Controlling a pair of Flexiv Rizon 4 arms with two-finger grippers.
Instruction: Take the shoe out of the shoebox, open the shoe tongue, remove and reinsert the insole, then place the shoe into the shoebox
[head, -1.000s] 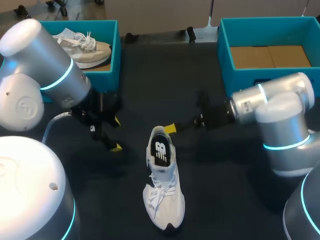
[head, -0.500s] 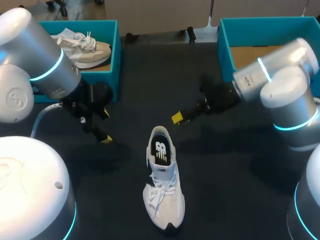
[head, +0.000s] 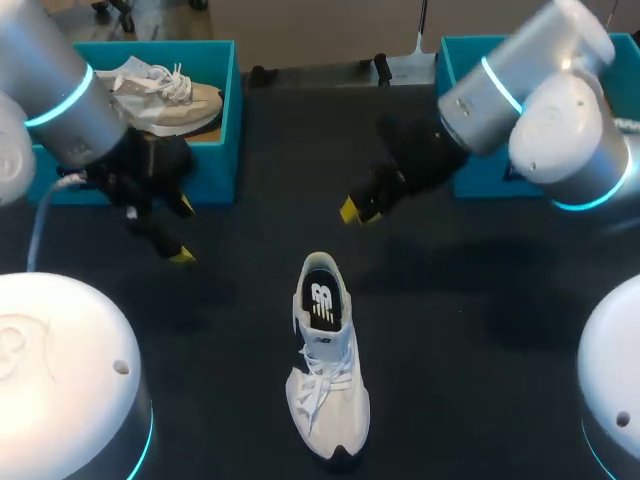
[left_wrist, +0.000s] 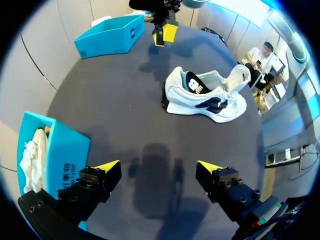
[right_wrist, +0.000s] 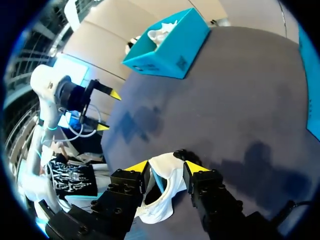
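1. Head view: the dark matte table carries the white lace-up sneaker with a black insole near its middle, lying outside both boxes, toe toward the robot. The open teal shoebox with a bare cardboard floor stands at the far right, and a second teal shoebox holding a pale shoe at the far left. The likely trouble is that the sneaker stands free, so a one-sided push at the heel could slide or tip it. The left gripper hangs near the left box, fingers spread and holding nothing. The right gripper hovers beyond the heel, clear of the sneaker; its spread cannot be judged here.

2. Left wrist view: bare table lies under the left gripper; its fingers are wide apart and touch nothing. The sneaker sits well ahead, tongue raised, with the right gripper beyond it. A reach from this far could arrive off-line and snag the laces.

3. Right wrist view: the sneaker shows in the gap of the right gripper; its fingers are apart and, as far as I can judge, touch nothing. A careless descent might pinch the collar instead of the insole. The left gripper is drawing away across the table.
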